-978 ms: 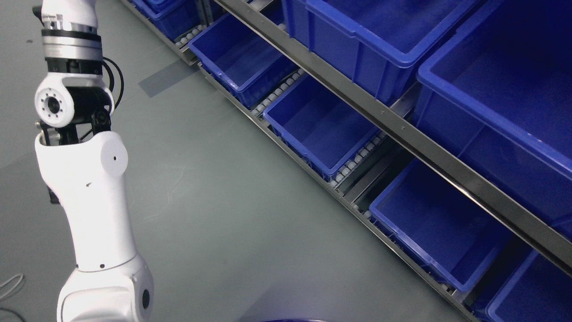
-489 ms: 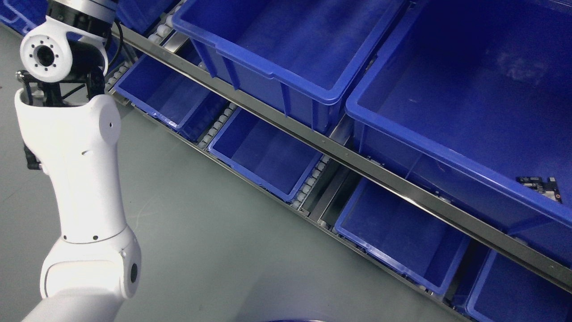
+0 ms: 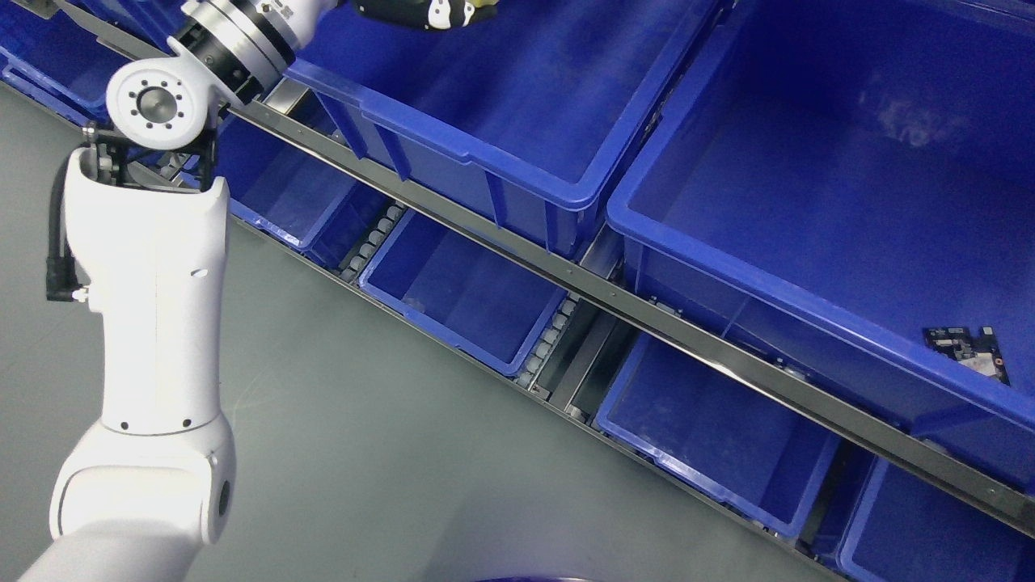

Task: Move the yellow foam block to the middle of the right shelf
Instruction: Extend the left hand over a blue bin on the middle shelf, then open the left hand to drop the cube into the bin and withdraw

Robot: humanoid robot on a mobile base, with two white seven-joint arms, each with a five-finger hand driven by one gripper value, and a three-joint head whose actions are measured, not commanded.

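A metal shelf rack point(image 3: 647, 311) of large blue plastic bins runs diagonally above the grey floor point(image 3: 364, 453). The white left robot arm point(image 3: 145, 323) rises beside the rack, its wrist reaching over the upper blue bin point(image 3: 485, 105). The dark left robot hand point(image 3: 420, 11), cut off by the top edge, shows a sliver of yellow foam block point(image 3: 483, 2) against it; its grip cannot be made out. A small circuit board point(image 3: 966, 349) lies in the neighbouring bin point(image 3: 808, 186).

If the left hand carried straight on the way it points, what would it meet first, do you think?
Probably nothing soon: the left hand points right, over the blue bin, and runs off the top edge. Depth is unclear.
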